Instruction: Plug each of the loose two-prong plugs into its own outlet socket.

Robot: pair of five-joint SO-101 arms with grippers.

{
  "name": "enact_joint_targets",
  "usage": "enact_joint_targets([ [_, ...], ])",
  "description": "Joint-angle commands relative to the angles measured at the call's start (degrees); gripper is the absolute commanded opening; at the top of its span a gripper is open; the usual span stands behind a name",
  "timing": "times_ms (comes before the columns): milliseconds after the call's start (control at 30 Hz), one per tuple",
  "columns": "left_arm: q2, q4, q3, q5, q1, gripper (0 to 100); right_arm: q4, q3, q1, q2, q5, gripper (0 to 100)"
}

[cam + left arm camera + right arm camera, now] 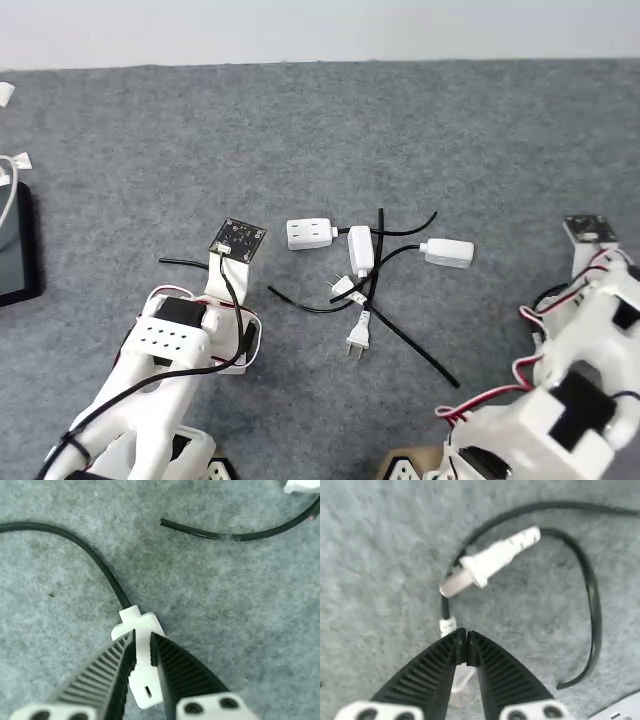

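We find the left gripper [142, 634] low over the gray tabletop [450, 130], its fingers closed just above the narrow body of a white outlet socket [141, 622]. A small slot shows on the socket face between them. A black cable [105, 571] leaves the neck of this socket and curves away across the tabletop. The free end of a second cable [200, 531] lies near it, apart from the socket. The right gripper [466, 642] has its fingers closed tip to tip. A white plug piece [447, 626] lies directly under and just past the tips, and we cannot tell whether the fingers pinch it. Just beyond it a loose plug [495, 555] lies on its side, its two prongs pointing toward the gripper, and its black cord [592, 610] loops round to a free end. In the high view three more sockets lie at mid-tabletop between the arms: the left socket [309, 233], the middle socket [360, 250] and the right socket [447, 252]. Two unplugged plugs, the upper plug [345, 287] and the lower plug [357, 337], lie just on the near side of the middle socket among crossing black cables. Neither plug is seated in a socket. A dark flat device [15, 250] lies at the left edge of the tabletop.
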Motion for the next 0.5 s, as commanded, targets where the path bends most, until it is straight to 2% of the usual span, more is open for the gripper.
enact_joint_targets([
  [0,3.7,-0.8,1.5,-0.7,-2.1,1,0.3,1.2,-1.8,-5.1,-1.9,0.9],
  [467,3.7,-0.8,1.5,-0.7,-2.3,1,-7.3,7.8,-2.9,-5.8,-2.5,1.2],
])
